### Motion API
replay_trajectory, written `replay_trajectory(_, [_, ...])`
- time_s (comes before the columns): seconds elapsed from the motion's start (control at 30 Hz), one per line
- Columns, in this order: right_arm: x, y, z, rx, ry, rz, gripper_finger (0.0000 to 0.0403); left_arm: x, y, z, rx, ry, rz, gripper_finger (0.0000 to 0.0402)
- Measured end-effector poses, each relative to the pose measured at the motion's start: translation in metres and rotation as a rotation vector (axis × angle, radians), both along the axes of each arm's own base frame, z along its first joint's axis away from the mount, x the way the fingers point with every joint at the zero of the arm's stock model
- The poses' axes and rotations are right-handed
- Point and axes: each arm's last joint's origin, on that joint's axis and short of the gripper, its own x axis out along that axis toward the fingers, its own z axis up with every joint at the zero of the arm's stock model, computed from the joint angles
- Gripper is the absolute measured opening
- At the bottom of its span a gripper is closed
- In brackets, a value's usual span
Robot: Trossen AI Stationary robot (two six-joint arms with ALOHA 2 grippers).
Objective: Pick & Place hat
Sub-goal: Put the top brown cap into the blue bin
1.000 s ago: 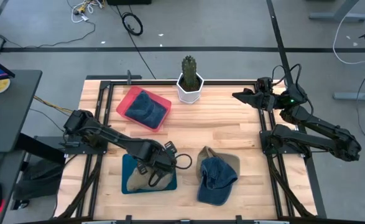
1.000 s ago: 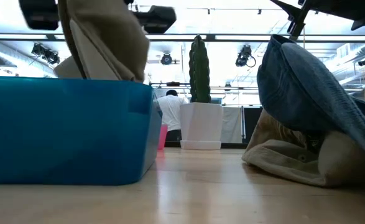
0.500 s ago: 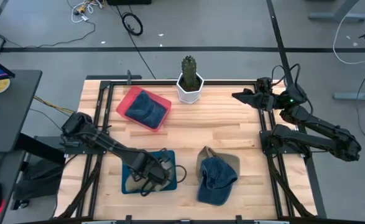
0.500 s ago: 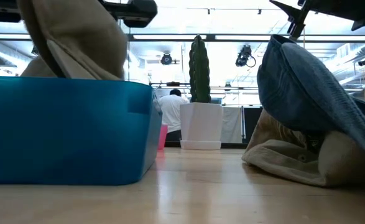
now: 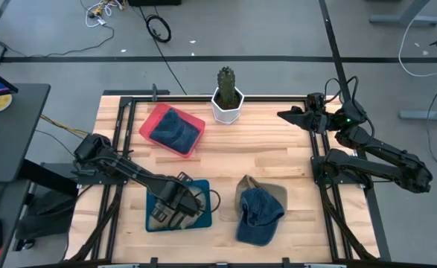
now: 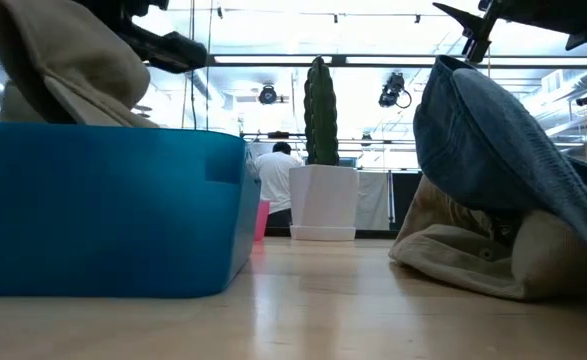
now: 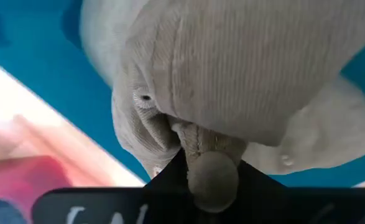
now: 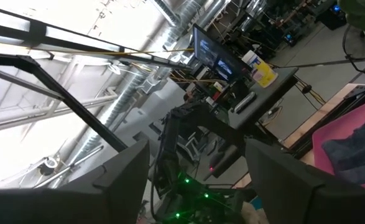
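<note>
A beige corduroy hat [image 7: 244, 68] hangs in the blue bin [image 5: 155, 216] at the table's near left. My left gripper [image 5: 175, 207] stands above it, pointing down, shut on it. In the low view the hat [image 6: 63, 70] rises above the bin's rim [image 6: 103, 135]. A blue denim hat [image 5: 261, 212] lies on top of another beige hat [image 5: 278, 193] near the table's front middle. A third hat, of denim [image 5: 175, 128], lies in the red bin [image 5: 152, 123] at the far left. My right gripper [image 5: 289, 114] is held open in the air at the far right, with nothing in it. My left gripper pinches a bunched fold of the beige hat's corduroy [image 7: 210, 165] between its two fingers, coming from above and pointing down. The hat hangs below the fingers inside the blue bin's walls. Whether its lower part rests on the bin's floor I cannot tell.
A cactus in a white pot [image 5: 227, 100] stands at the far edge's middle. Bare wood lies between the red bin and the stacked hats. A black frame rail [image 5: 322, 179] runs along the table's right side, under the right arm.
My left gripper has carried the beige hat toward the table's left and near edges, over the blue bin. It has rolled about its downward axis. In the low view the hat sits farther left behind the bin's wall.
</note>
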Motion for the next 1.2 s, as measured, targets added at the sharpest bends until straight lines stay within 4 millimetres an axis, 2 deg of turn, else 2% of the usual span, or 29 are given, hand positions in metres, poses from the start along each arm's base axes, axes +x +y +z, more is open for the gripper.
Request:
replay_trajectory(0.13, [0.000, 0.000, 0.000, 0.000, 0.000, 0.000, 0.0268, 0.001, -0.002, 0.000, -0.044, -0.001, 0.091, 0.0038])
replay_trajectory(0.3, [0.000, 0.000, 0.000, -0.004, 0.000, -0.001, 0.0268, 0.003, 0.001, 0.000, -0.066, -0.014, 0.324, 0.0074])
replay_trajectory(0.43, [0.000, 0.000, 0.000, -0.006, 0.000, -0.002, 0.0268, 0.007, 0.008, 0.000, -0.113, 0.016, 0.520, 0.0122])
replay_trajectory(0.6, [0.000, 0.000, 0.000, -0.007, 0.000, -0.002, 0.0268, 0.010, 0.014, 0.000, -0.155, 0.050, 0.688, 0.0203])
replay_trajectory(0.8, [0.000, 0.000, 0.000, -0.007, 0.000, -0.002, 0.0268, 0.007, 0.013, 0.000, -0.138, 0.067, 0.728, 0.0304])
replay_trajectory(0.93, [0.000, 0.000, 0.000, -0.010, 0.001, 0.001, 0.0268, 0.004, 0.015, 0.000, -0.115, 0.096, 0.752, 0.0353])
replay_trajectory(1.03, [0.000, 0.000, 0.000, -0.015, 0.004, 0.007, 0.0268, -0.002, 0.013, 0.002, -0.085, 0.126, 0.730, 0.0373])
replay_trajectory(1.2, [0.000, 0.000, -0.002, -0.020, 0.018, 0.009, 0.0268, -0.011, 0.001, 0.012, -0.088, 0.133, 0.637, 0.0377])
